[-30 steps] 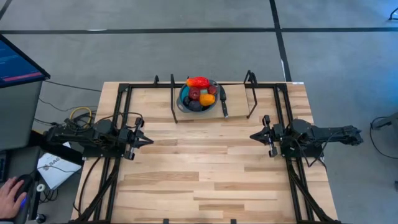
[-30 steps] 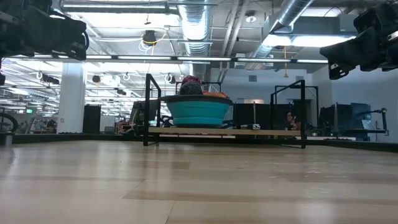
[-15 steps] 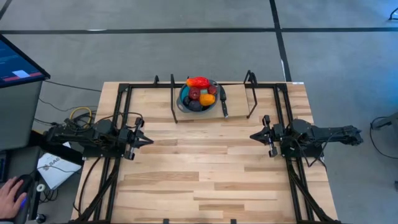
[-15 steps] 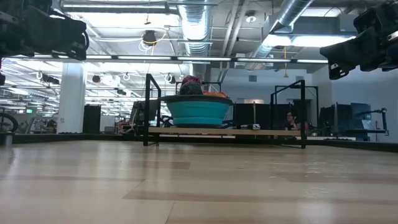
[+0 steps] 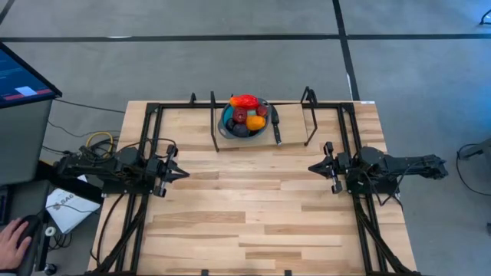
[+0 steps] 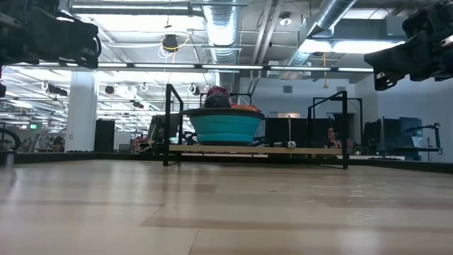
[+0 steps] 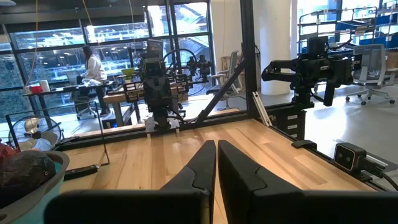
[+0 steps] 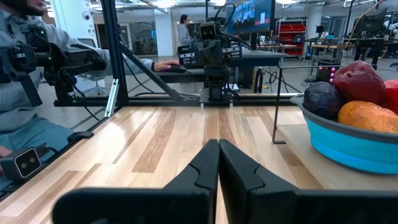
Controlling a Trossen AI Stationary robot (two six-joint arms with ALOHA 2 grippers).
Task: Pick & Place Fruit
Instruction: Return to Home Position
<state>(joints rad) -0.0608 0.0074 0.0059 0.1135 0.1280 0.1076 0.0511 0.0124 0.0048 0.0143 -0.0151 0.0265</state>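
High view shows nothing moved in the last second. Left end effector [image 5: 184, 172] at mid-left and right end effector [image 5: 311, 167] at mid-right are both clenched on nothing over the bench [image 5: 253, 222]. Fruit [image 5: 245, 113] lies heaped in the blue bowl [image 5: 223, 126] on the shelf [image 5: 291, 123], upper centre, with the knife [image 5: 275, 132] beside it. Judgement: placing finished, arms home.

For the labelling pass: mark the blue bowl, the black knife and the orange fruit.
blue bowl [image 6: 225, 129], low view, outer wall.
black knife [image 5: 275, 128], high view, middle of its length.
orange fruit [image 8: 367, 116], right wrist view, upper side.
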